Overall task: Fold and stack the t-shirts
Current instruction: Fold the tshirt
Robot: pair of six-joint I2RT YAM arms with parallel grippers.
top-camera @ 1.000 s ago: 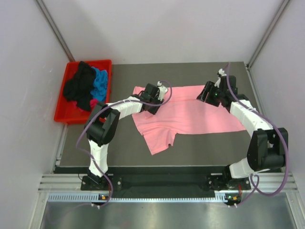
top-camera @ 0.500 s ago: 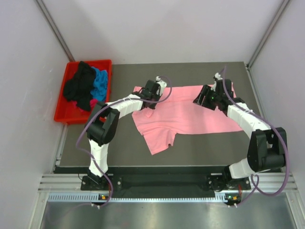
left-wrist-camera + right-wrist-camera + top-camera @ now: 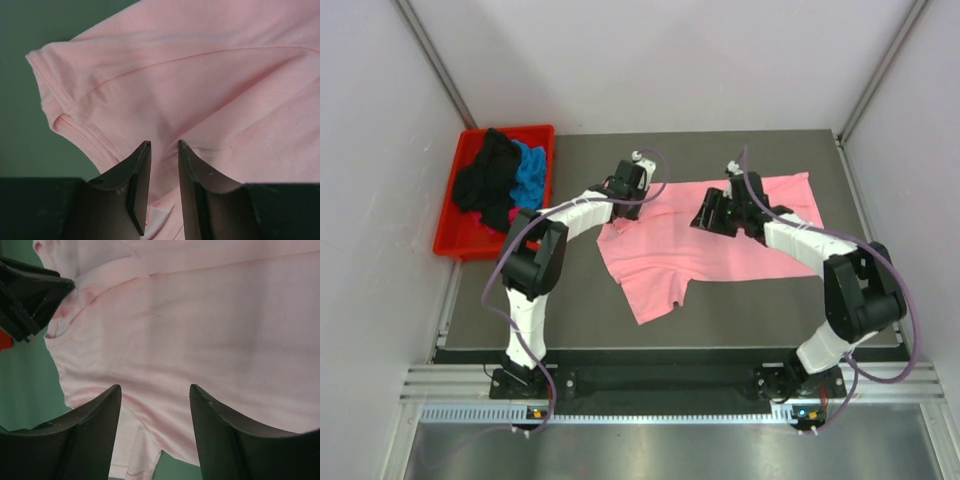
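Note:
A light pink t-shirt (image 3: 720,245) lies spread on the dark table, one sleeve toward the front (image 3: 655,300). My left gripper (image 3: 628,200) is at its far left shoulder. In the left wrist view its jaws (image 3: 164,144) stand narrowly apart with pink cloth (image 3: 200,85) bunched between them, and the sleeve hem (image 3: 55,110) lies just ahead. My right gripper (image 3: 708,215) hovers open over the middle of the shirt; the right wrist view (image 3: 155,387) shows the wide gap over flat pink cloth (image 3: 210,325). Black (image 3: 485,180), bright blue (image 3: 530,172) and magenta (image 3: 513,215) shirts lie heaped in the bin.
A red plastic bin (image 3: 450,240) stands at the table's far left edge. White walls close in the back and sides. Bare dark table (image 3: 770,310) shows in front of the shirt. The left gripper also shows in the right wrist view (image 3: 30,295).
My right gripper has moved left from the shirt's right end to over its middle, uncovering the right hem. My left gripper has shifted a little toward the back left.

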